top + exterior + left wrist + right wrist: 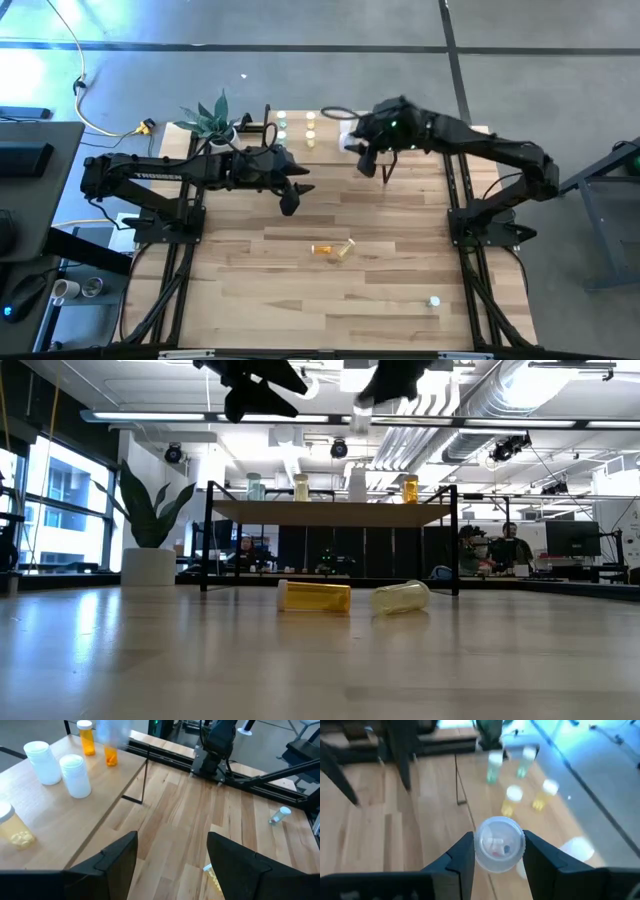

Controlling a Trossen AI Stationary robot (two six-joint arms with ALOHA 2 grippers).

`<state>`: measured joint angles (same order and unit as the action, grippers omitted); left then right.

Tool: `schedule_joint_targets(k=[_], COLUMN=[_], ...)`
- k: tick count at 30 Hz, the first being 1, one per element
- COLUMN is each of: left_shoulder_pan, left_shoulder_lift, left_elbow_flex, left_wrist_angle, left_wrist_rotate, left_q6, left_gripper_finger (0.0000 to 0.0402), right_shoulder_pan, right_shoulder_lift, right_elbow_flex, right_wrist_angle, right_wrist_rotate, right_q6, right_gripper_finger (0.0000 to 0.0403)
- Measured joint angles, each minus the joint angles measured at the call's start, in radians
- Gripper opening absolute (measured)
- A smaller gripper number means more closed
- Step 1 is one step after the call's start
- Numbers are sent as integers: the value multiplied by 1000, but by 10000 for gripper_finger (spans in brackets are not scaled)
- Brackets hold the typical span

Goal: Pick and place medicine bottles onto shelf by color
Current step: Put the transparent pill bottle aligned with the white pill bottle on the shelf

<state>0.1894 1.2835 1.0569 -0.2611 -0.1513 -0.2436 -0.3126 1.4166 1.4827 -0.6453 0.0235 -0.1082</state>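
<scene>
Wooden counter fills my overhead feed, with the shelf at its far edge carrying green, yellow, white and orange bottles. My right pincer hangs above the shelf's right part, pinching a white-capped bottle. My left pincer hovers just near of the shelf, spread and empty. Two yellow bottles lie mid-counter; another bottle lies near-right.

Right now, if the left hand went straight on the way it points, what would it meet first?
Probably the bare tabletop: the open left hand points down past the shelf edge, nothing between. Depth is unclear.
</scene>
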Motion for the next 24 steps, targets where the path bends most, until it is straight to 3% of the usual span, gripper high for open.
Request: schedule_joint_targets(k=[7,24], left_shoulder_pan=[0,0], left_shoulder_lift=[0,0], left_elbow_flex=[0,0], left_wrist_angle=[-3,-3], left_wrist_rotate=[0,-17], left_q6=[0,12], left_gripper_finger=[229,229], right_shoulder_pan=[-9,-44], right_shoulder_lift=[24,132], right_elbow_flex=[-136,-140], right_wrist_angle=[65,83], right_wrist_rotate=[-3,-7], right_q6=[21,21], right_gripper_finger=[120,132])
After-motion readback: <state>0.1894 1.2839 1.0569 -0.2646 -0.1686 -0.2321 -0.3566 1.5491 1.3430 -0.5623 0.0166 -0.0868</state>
